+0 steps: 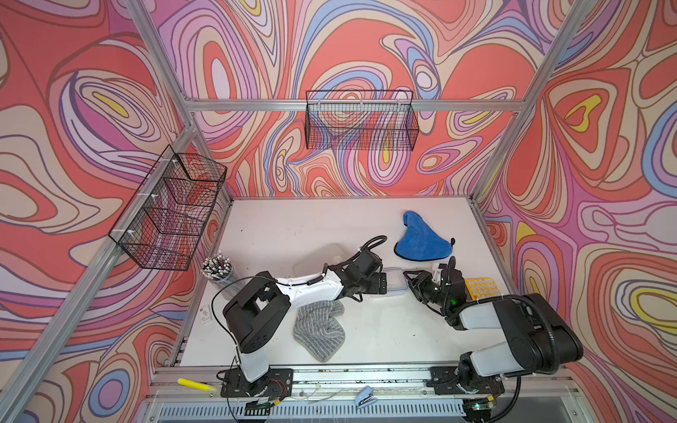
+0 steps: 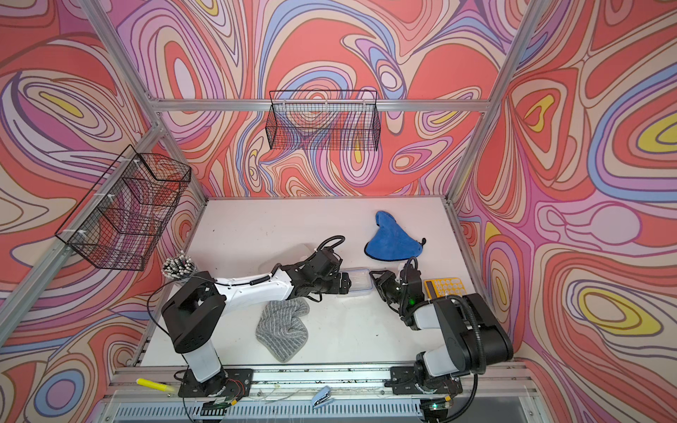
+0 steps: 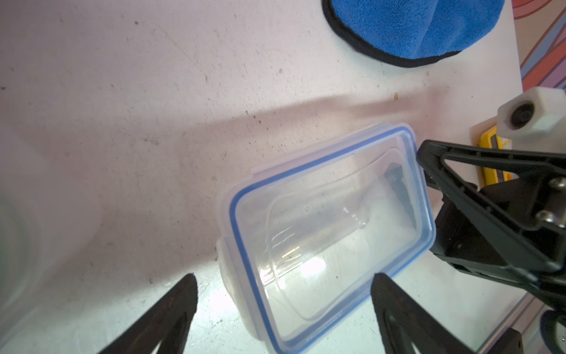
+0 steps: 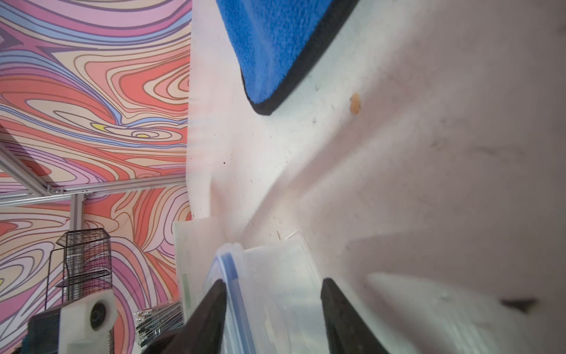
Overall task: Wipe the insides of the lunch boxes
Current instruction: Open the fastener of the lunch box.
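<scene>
The small clear lunch box [image 1: 395, 281] stands mid-table with its blue-rimmed lid [image 3: 242, 196] lying on it, slightly askew. My left gripper [image 3: 284, 288] is open wide, and the box's near end lies between its fingers without touching them. My right gripper [image 4: 272, 294] faces it from the other end. Its jaws stand apart on either side of the lid's far edge, and the blue rim lies against one finger [image 4: 214, 306]. The large clear lunch box [image 1: 318, 256] sits just behind my left forearm, partly hidden by it. Both grippers, left [image 2: 346, 282] and right [image 2: 374, 281], nearly meet at the small box.
A blue cloth [image 1: 421, 241] lies behind the small box and a grey striped cloth [image 1: 318, 329] in front of my left arm. The yellow calculator [image 1: 481, 287] sits by my right wrist. A cup of pencils [image 1: 218, 269] stands at the left edge. Wire baskets [image 1: 361, 121] hang on the walls.
</scene>
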